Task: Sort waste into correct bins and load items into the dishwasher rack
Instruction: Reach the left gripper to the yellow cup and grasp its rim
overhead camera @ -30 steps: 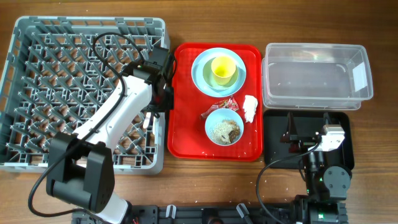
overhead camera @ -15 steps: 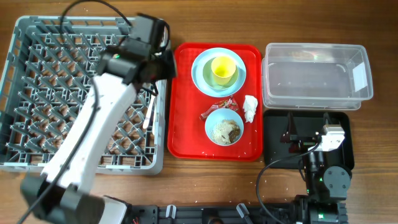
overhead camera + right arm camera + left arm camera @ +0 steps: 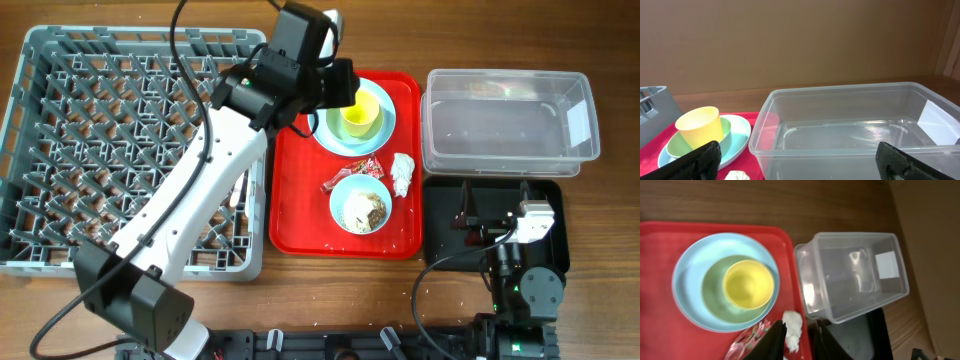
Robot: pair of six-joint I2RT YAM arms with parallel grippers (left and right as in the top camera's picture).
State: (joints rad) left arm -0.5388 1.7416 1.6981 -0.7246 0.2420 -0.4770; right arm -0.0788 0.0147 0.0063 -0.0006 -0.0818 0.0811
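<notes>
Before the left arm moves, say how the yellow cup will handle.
The yellow cup looks like plastic, so probably light and stiff. It stands upright in a green bowl on the plate, so a sideways push may tip it or drag the bowl.

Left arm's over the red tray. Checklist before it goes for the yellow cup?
1. Left gripper empty: ok, but only slightly open.
2. Yellow cup upright, nested in the green bowl on the plate: ok.
3. Cup empty: ok.
4. Gripper centred on cup: not ok, it frames the tissue.
5. Dishwasher rack has free pegs: ok.
6. Right gripper open, parked over the black tray, off the red tray: ok.
</notes>
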